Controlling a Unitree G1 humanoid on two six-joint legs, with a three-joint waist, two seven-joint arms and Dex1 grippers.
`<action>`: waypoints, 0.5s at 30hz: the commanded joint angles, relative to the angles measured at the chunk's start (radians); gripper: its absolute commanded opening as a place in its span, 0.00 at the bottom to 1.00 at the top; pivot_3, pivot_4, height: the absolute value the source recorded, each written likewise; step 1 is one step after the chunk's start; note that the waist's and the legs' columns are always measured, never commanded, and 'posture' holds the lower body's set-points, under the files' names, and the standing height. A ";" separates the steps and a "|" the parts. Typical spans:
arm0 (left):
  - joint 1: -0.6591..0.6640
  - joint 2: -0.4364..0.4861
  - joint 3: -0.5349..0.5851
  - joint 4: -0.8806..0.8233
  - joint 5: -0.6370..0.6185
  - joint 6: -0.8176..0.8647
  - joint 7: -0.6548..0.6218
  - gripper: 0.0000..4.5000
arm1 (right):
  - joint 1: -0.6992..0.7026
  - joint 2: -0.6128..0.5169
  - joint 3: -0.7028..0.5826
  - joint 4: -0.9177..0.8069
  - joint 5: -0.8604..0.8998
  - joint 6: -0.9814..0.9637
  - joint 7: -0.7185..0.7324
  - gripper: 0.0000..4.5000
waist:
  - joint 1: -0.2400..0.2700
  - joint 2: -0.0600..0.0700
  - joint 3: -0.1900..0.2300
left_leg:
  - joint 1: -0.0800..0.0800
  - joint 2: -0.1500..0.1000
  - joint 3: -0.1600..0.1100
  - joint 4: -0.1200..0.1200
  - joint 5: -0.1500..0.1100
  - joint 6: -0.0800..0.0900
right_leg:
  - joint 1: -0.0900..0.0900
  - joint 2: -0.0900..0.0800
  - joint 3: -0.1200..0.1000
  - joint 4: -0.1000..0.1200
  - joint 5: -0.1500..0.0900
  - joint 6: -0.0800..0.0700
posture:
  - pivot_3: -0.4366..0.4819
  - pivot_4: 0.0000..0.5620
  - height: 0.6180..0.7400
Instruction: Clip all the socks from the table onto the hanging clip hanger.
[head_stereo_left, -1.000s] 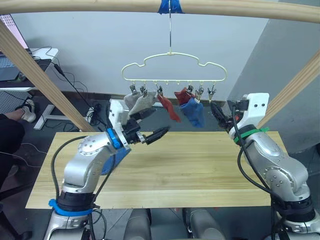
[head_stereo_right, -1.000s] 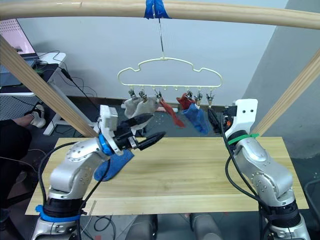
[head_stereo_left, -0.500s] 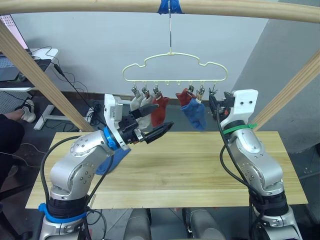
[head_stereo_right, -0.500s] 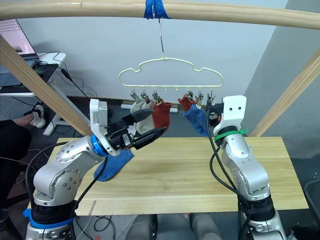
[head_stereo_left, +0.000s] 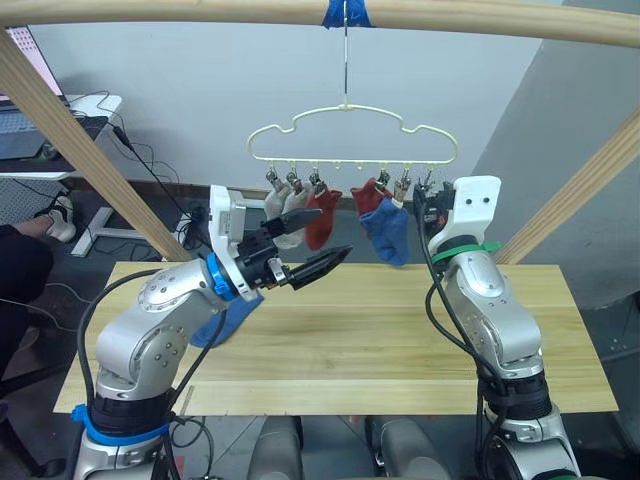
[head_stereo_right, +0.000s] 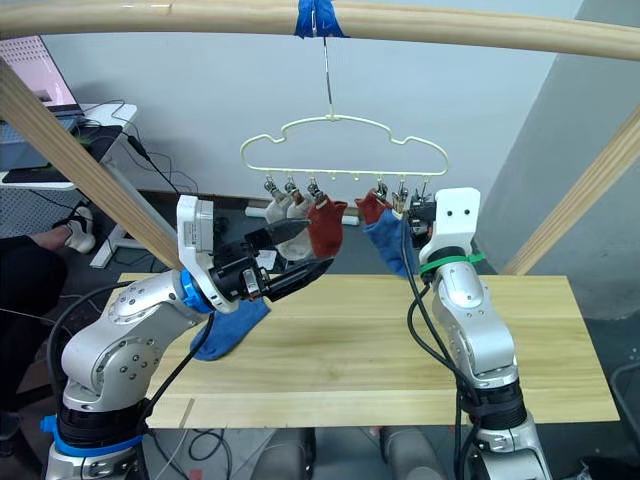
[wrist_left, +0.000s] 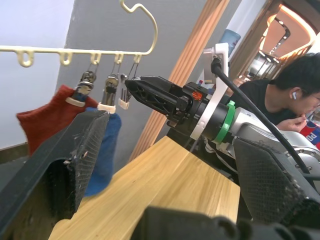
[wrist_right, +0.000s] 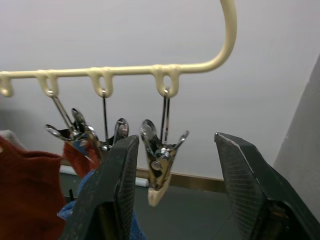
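Observation:
The pale clip hanger (head_stereo_left: 350, 135) hangs from the top pole. Two grey socks (head_stereo_left: 283, 205), two rust-red socks (head_stereo_left: 320, 215) and one blue sock (head_stereo_left: 388, 232) are clipped to it. Another blue sock (head_stereo_left: 222, 318) lies on the table (head_stereo_left: 380, 330), partly under my left forearm. My left gripper (head_stereo_left: 325, 238) is open and empty, held above the table just below the grey and red socks. My right gripper (wrist_right: 176, 140) is raised at the hanger's right end, open, with the empty end clip (wrist_right: 159, 165) hanging between its fingers (wrist_right: 117, 190).
Slanted wooden poles (head_stereo_left: 90, 150) stand at both sides of the table, and a top pole (head_stereo_left: 200, 12) carries the hook with blue tape. A person (wrist_left: 295, 95) sits beyond the right side. A desk with cables (head_stereo_left: 60, 110) is at back left.
My right gripper has swung leftward to the hanger's end clip. The left gripper has risen slightly. The swinging socks have settled.

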 joint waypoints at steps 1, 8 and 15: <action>0.001 0.006 0.000 -0.030 0.004 -0.026 -0.008 1.00 | -0.033 0.017 -0.013 -0.011 -0.031 -0.022 0.005 0.56 | 0.000 0.000 0.000 | 0.000 0.000 0.000 0.000 0.000 0.000 | 0.000 0.000 0.000 0.000 0.000 0.000 | 0.48 0.37 1.00; 0.001 0.002 -0.003 -0.028 0.012 -0.038 -0.002 1.00 | -0.061 0.058 -0.045 0.032 -0.068 -0.019 -0.016 0.56 | 0.002 0.000 0.000 | 0.000 0.000 0.000 0.000 0.000 0.000 | 0.000 0.000 0.000 0.000 0.000 0.000 | 0.48 0.37 1.00; 0.000 -0.003 -0.010 -0.024 0.027 -0.046 0.000 1.00 | -0.079 0.112 -0.072 0.048 -0.062 -0.022 -0.008 0.56 | 0.002 0.000 0.000 | 0.000 0.000 0.000 0.000 0.000 0.000 | 0.000 0.000 0.000 0.000 0.000 0.000 | 0.48 0.38 1.00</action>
